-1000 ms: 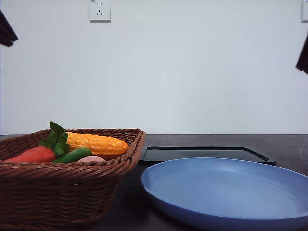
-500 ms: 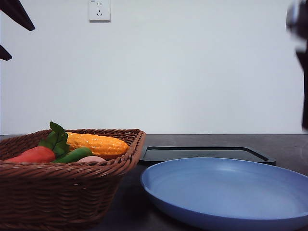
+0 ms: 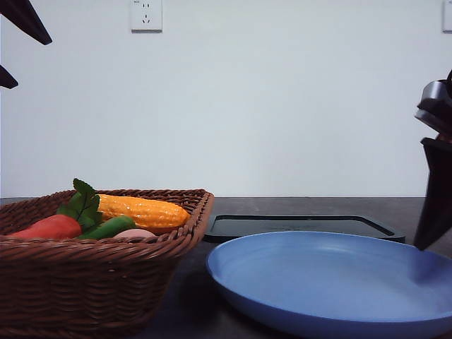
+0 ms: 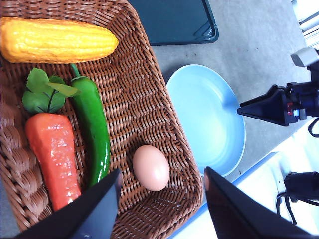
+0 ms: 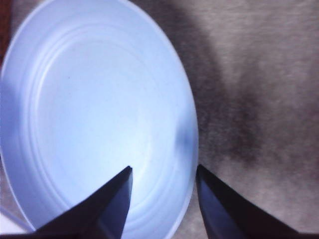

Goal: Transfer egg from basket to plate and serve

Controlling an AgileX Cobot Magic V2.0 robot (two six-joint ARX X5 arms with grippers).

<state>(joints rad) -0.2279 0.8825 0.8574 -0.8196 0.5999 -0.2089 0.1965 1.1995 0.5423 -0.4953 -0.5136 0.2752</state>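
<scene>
The egg lies on the floor of the wicker basket beside its wall nearest the plate. From the front it is a pink sliver behind the basket rim. My left gripper hangs open high over the egg, its fingers spread at the upper left of the front view. The light-blue plate sits empty to the basket's right. My right gripper is open just over the plate's right rim, its dark finger reaching down to it.
A yellow corn cob, a green pepper and an orange carrot share the basket with the egg. A flat black tray lies behind the plate. Bare dark tabletop runs along the plate's right side.
My right arm has dropped from the top right corner down to the plate's right rim. My left gripper opened wider a second ago and has held still since.
</scene>
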